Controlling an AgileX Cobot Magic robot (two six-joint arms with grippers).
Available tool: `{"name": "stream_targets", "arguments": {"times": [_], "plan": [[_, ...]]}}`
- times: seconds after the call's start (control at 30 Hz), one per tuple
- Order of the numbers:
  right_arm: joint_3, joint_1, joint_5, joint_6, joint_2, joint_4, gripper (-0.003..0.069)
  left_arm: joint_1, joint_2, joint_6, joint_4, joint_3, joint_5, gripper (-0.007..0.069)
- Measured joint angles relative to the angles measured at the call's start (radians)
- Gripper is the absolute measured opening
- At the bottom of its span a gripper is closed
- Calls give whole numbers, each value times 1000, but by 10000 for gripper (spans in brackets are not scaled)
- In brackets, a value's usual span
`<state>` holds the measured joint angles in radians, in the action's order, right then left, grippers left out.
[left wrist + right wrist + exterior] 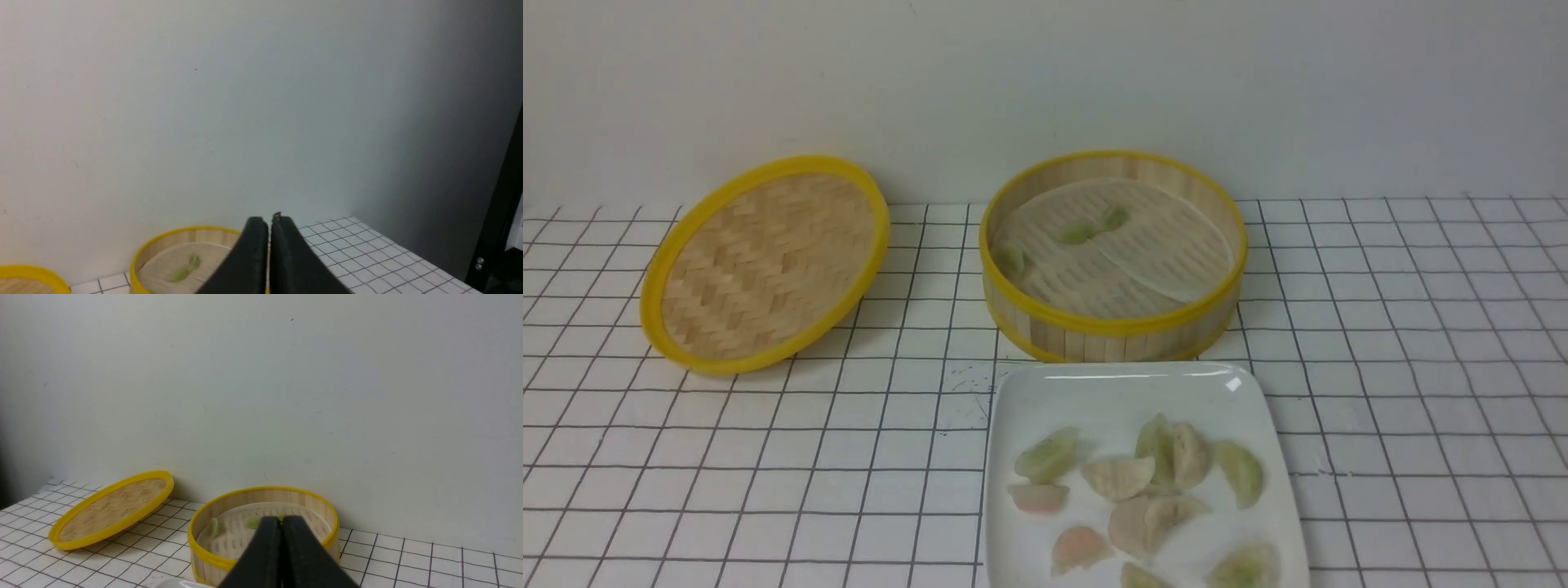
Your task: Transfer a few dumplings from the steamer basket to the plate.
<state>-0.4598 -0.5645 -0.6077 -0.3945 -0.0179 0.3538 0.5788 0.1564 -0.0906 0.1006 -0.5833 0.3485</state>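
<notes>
Tilted woven bamboo lid (764,263) at left, then steamer basket (1111,328) with seemingly three green dumplings (1076,233) inside, white square plate (1094,392) just in front carrying a cluster more; left gripper (269,222) and right gripper (281,522) both closed up, gripping nothing.

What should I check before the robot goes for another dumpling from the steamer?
1. Steamer basket has stock: ok, three green dumplings lie on its liner.
2. Room on the plate: ok, the far part is bare; the plated dumplings crowd the near part.
3. Left gripper free: ok, shut on nothing.
4. Right gripper free: ok, shut on nothing.
5. Jaws open for a pick: not ok, both are shut.
6. Lid out of the way: ok, tilted, left of the basket and apart from it.
</notes>
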Motion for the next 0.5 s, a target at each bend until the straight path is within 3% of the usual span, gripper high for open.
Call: {"name": "stream_targets", "arguments": {"times": [0.33, 0.5], "plan": [[0, 0, 0, -2, 0, 0, -15, 0, -74, -3, -3, 166, -15, -6], [0, 0, 0, -2, 0, 1, -15, 0, -74, 32, -101, 220, -18, -6]]}}
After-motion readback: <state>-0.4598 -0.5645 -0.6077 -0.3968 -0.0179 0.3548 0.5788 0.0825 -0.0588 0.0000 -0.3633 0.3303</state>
